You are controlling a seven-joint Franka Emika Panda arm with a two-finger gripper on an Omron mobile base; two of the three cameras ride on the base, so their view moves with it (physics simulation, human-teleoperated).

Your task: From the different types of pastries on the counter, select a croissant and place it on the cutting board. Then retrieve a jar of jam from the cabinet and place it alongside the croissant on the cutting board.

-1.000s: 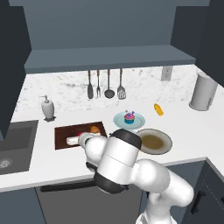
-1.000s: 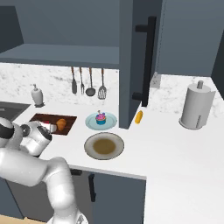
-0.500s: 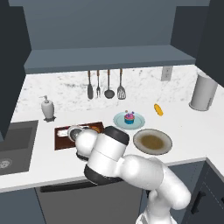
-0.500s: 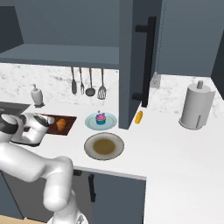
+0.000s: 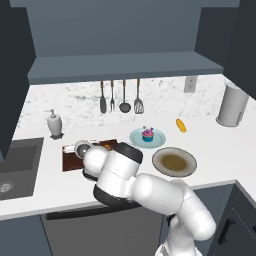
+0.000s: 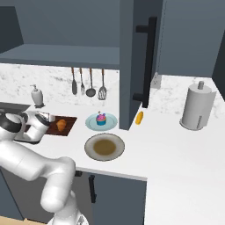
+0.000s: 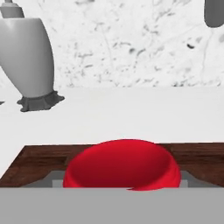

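Claw point(image 7: 122, 186) down over board point(image 7: 39, 157), my grip closed on jam jar point(image 7: 122, 168), held above the wood. One soap bottle point(image 5: 54, 124), one croissant point(image 6: 61, 125) on board, one cupcake point(image 5: 147, 134) on one blue plate point(image 5: 159, 136), one brown plate point(image 5: 174, 162), one towel roll point(image 5: 232, 105). White marble counter point(image 5: 215, 145), four hanging utensils point(image 5: 120, 97), dark cabinet point(image 5: 125, 65).

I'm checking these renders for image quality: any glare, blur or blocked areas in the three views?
Left base view: flat, even light, no glare; the arm hides much of the cutting board. Right base view: equally even, croissant small and soft. Hand view: the jar of jam looms close, its lower part cut off.
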